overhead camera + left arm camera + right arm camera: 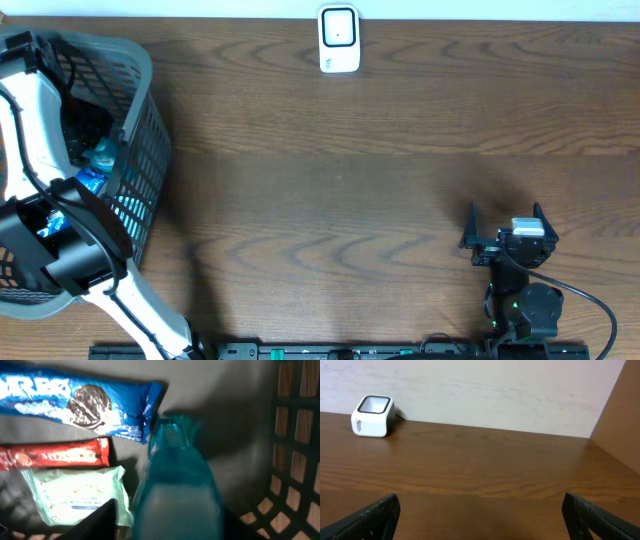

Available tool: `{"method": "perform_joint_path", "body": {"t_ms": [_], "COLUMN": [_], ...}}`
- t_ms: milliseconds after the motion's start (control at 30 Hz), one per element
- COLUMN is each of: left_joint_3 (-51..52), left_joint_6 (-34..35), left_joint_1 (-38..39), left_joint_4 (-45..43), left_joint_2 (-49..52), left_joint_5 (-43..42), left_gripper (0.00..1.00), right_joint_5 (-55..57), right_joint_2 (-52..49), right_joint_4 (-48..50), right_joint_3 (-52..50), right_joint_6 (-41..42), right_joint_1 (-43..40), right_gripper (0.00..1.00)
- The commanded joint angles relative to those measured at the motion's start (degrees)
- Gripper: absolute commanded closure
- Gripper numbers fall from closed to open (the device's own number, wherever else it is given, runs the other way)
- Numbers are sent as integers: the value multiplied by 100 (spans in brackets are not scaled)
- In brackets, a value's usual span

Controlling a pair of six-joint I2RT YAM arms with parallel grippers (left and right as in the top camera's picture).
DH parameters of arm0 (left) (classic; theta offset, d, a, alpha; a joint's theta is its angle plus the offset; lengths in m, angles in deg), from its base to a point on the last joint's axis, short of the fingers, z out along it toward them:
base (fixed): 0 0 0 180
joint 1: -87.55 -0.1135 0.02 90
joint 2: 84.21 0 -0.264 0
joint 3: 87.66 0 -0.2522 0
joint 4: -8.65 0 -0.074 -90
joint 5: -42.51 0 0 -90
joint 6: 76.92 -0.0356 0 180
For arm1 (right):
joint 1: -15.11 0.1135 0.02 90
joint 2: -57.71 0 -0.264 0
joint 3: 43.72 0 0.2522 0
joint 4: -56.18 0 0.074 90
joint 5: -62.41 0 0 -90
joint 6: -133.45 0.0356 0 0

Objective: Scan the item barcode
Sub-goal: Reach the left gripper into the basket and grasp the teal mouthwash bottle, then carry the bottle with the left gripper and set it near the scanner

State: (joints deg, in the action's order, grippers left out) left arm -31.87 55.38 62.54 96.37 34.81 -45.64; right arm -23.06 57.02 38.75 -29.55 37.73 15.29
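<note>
Reaching into the left basket point(140, 80), the left gripper point(55, 225) is hanging at a teal packet point(175, 485), presumably bound for the far scanner point(339, 40); whether its fingers are gripping, I cannot tell. The right gripper point(480, 510) is idling wide open.

Left arm point(25, 140): white shell links, with a black cylindrical joint housing point(70, 255). Right arm point(525, 300): all black, with a small white-grey block point(531, 229) on the wrist, a green indicator light point(514, 305) and a thin black cable point(600, 297). Right tool point(505, 215): matte black fingers point(370, 517).
</note>
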Motion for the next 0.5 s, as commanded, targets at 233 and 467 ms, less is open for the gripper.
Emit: {"method": "perform_joint_path", "body": {"t_ms": [233, 467], "left_joint_3": [92, -116], "left_joint_6": [-221, -328], "left_joint_1": [-22, -138], "left_joint_4": [151, 205], "left_joint_2": [48, -542], "left_joint_5": [15, 13], "left_gripper": [63, 63], "right_joint_5": [31, 31], "right_joint_2": [35, 35], "right_joint_4": [-20, -22], "right_joint_3": [-7, -7], "right_joint_6": [-76, -76], "right_joint_1": [46, 46], "right_gripper": [1, 1]}}
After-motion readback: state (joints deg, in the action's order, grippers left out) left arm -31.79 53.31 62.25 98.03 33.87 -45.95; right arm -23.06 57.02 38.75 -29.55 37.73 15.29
